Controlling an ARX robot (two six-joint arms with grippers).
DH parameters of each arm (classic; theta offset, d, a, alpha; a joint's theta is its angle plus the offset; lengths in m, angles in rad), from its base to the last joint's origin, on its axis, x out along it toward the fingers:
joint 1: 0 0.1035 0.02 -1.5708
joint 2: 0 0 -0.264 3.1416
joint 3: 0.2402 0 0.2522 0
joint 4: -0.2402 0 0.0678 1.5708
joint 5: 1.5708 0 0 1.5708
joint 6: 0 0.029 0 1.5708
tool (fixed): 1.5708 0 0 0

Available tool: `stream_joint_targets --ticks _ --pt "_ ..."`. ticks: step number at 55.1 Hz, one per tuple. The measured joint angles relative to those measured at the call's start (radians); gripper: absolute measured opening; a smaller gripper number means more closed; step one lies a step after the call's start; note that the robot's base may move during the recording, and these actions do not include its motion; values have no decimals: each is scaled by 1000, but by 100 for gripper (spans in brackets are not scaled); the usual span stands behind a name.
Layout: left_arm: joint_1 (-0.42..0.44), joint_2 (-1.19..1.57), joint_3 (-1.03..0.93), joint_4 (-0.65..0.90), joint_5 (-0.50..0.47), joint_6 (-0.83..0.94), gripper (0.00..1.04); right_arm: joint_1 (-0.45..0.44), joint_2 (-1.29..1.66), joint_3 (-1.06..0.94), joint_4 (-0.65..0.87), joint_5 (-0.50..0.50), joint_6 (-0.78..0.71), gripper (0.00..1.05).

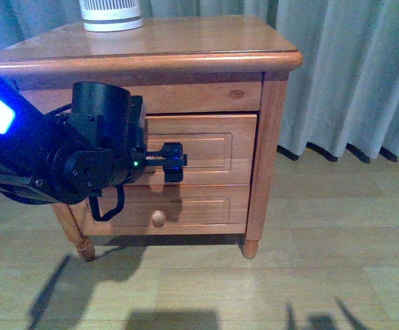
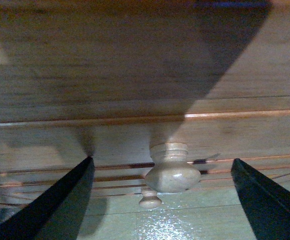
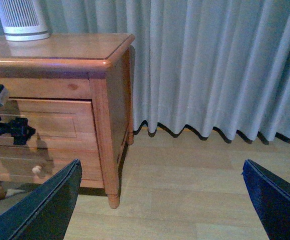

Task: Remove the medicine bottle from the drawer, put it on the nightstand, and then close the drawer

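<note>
Hovering released around the round wooden knob (image 2: 172, 172) of the taller orange-brown wooden drawer (image 1: 206, 148), the left end effector (image 1: 173, 162) may slip off it if closing off-centre.

The left arm (image 1: 82, 165) reaches in from the left of the drawer (image 1: 213, 148). Its left tool (image 1: 174, 162) is set at the drawer's knob (image 2: 172, 170), with the fingers (image 2: 60, 200) spread to either side of the knob and touching neither side. The right tool (image 3: 160, 165) hangs well apart from the knob, off to its right, jaws wide apart.
</note>
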Motion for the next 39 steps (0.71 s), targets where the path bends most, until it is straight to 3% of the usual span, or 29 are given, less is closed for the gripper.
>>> stream_joint_targets --ticks 20,39 --pt "-9 13 21 -12 -8 -2 28 0 0 0 0 0 0 98" --pt "-15 -3 -26 20 -25 6 26 0 0 0 0 0 0 98"
